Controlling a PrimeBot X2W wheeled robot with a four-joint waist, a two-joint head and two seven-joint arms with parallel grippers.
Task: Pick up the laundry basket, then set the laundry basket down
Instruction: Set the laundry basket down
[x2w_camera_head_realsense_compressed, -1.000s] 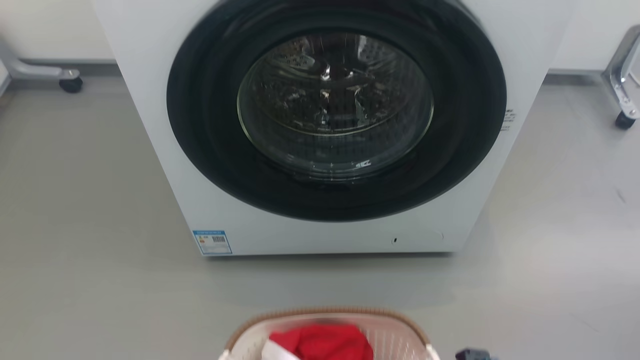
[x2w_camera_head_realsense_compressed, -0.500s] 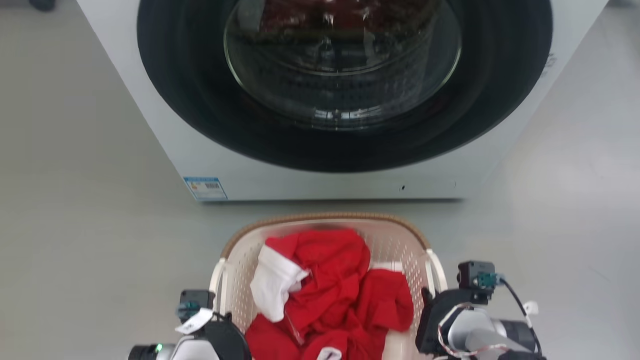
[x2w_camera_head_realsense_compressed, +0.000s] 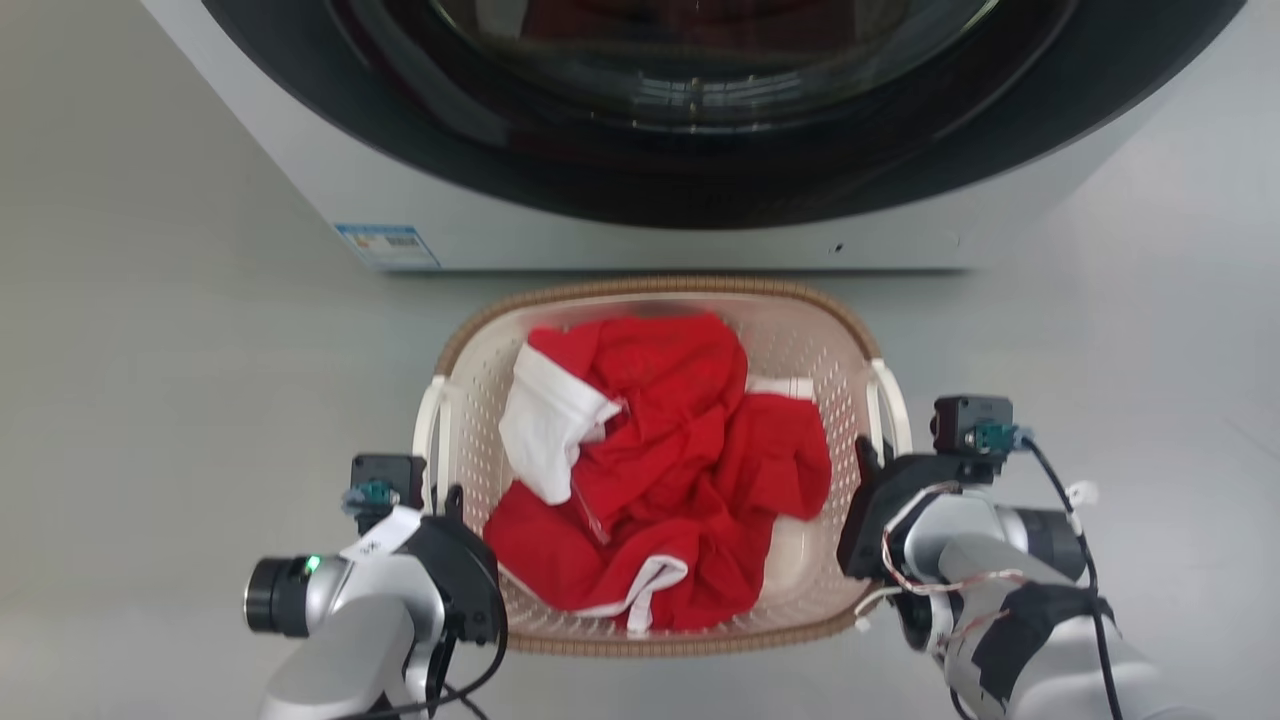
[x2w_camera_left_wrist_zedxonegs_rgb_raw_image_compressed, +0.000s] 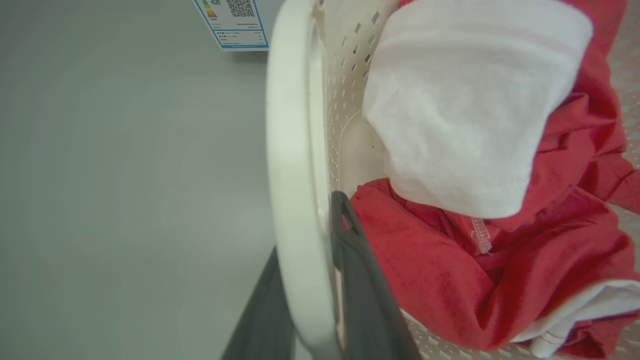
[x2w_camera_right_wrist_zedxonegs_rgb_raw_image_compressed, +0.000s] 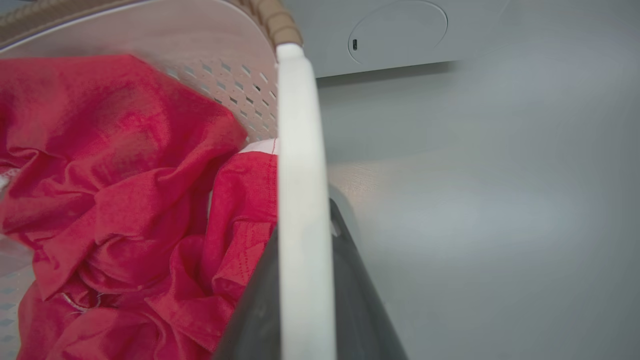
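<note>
Head view: basket lay just before washer, long axis L–R. L gripper pinched L handle, R gripper pinched R handle, one each end. Next move prob. needed both lowering level.

Cream perforated laundry basket with brown woven-look rim and white handles, red-and-white clothes, grey floor

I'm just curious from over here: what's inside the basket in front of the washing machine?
The laundry basket holds crumpled red clothing with white sections. The cloth covers most of the basket's floor, so anything beneath it is hidden.
</note>
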